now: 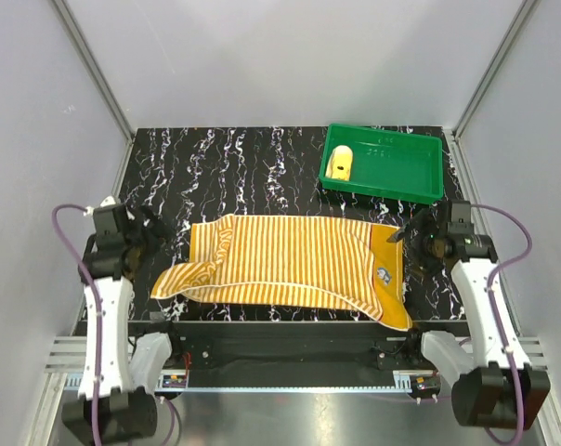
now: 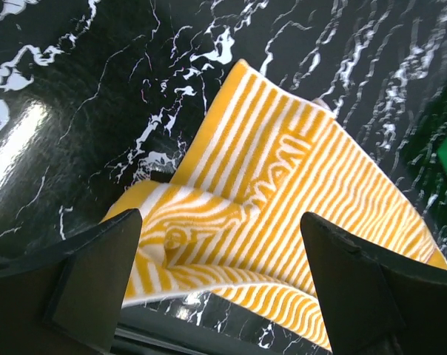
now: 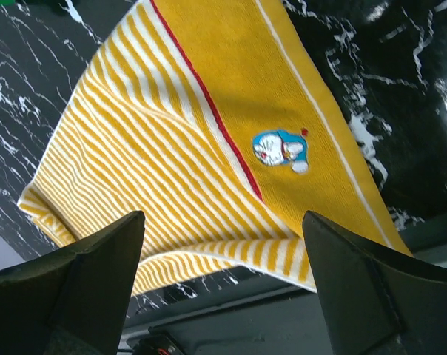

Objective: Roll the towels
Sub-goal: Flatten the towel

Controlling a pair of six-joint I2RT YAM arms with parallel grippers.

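Apparently you were halfway: the yellow towel (image 1: 340,164) sat rolled in the green tray (image 1: 401,163), while the striped towel (image 1: 290,260) lay unrolled on the table (image 1: 225,177) between the left gripper (image 1: 152,227) and the right gripper (image 1: 404,238), both wide and empty.

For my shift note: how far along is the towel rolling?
Done: the yellow towel looks rolled and lies in the tray. In hand: nothing; the left gripper and right gripper are open over the striped towel's ends. Left: the striped towel lies spread on the table, unrolled, its left end rumpled.
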